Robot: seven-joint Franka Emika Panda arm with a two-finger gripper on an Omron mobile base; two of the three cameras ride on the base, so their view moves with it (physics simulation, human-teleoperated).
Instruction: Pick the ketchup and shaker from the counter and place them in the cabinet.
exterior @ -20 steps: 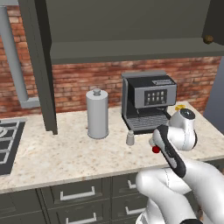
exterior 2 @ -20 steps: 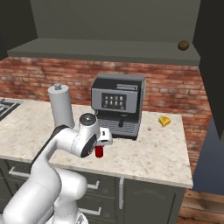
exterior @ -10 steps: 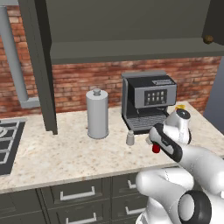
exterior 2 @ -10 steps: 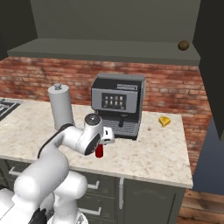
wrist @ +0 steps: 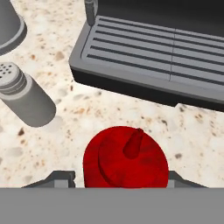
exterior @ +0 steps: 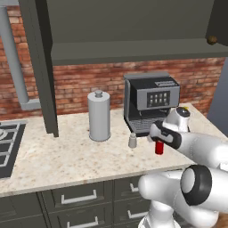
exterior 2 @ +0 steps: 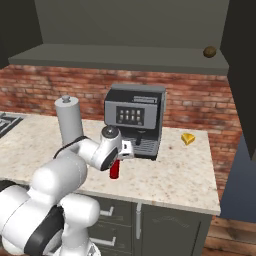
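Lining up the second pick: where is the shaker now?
The shaker stands on the counter, between the tall canister and the ketchup, just off the coffee machine's front left corner.

Red brick wall (exterior: pixel 84 84); grey pipe (exterior: pixel 13 58), perhaps a vent duct, at left.

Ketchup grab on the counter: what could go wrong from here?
1. The tool straddles the ketchup from above; its fingers are barely visible, so whether the grip is secure can't be judged. The bottle may slip on lift.
2. The shaker stands close by and could get knocked.
3. The coffee machine sits right behind, crowding the lift toward the cabinet.
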